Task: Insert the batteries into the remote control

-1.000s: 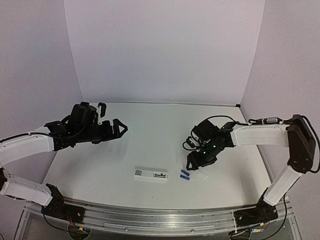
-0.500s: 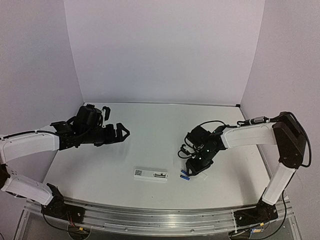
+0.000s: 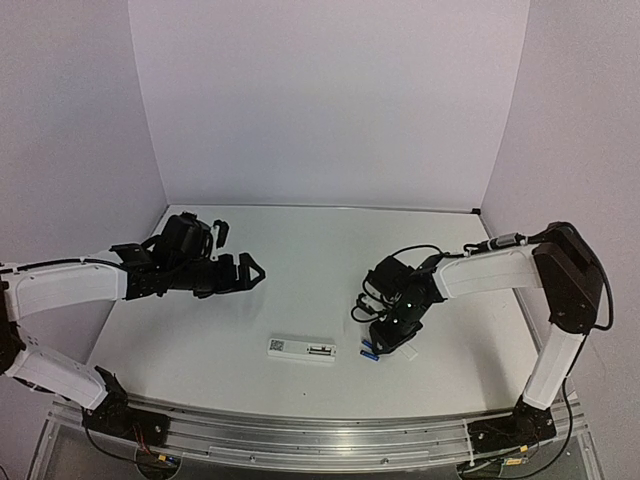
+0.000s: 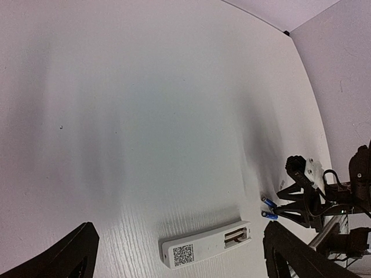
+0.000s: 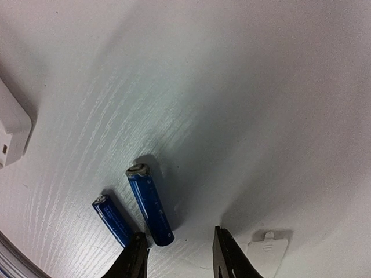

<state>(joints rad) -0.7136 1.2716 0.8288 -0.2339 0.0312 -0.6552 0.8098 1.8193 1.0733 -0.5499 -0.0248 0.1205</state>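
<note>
The white remote control (image 3: 301,350) lies back-up near the table's front, its battery bay open; the left wrist view shows it (image 4: 206,245) with a QR label. Two blue batteries (image 3: 368,351) lie side by side on the table just right of it. In the right wrist view the longer-looking battery (image 5: 149,204) has its near end just inside one finger, and the other battery (image 5: 112,220) lies outside that finger. My right gripper (image 5: 179,240) hangs low over them, (image 3: 385,340) open by a narrow gap and holding nothing. My left gripper (image 3: 250,270) stands wide open, above and left of the remote.
A small flat white cover piece (image 5: 268,246) lies right of the batteries, beside my right gripper's other finger. White walls close the table at the back and both sides. The metal rail runs along the front edge (image 3: 320,435).
My right gripper has moved down onto the batteries, and its jaws have narrowed. The left arm has drifted slightly right, still wide open.
</note>
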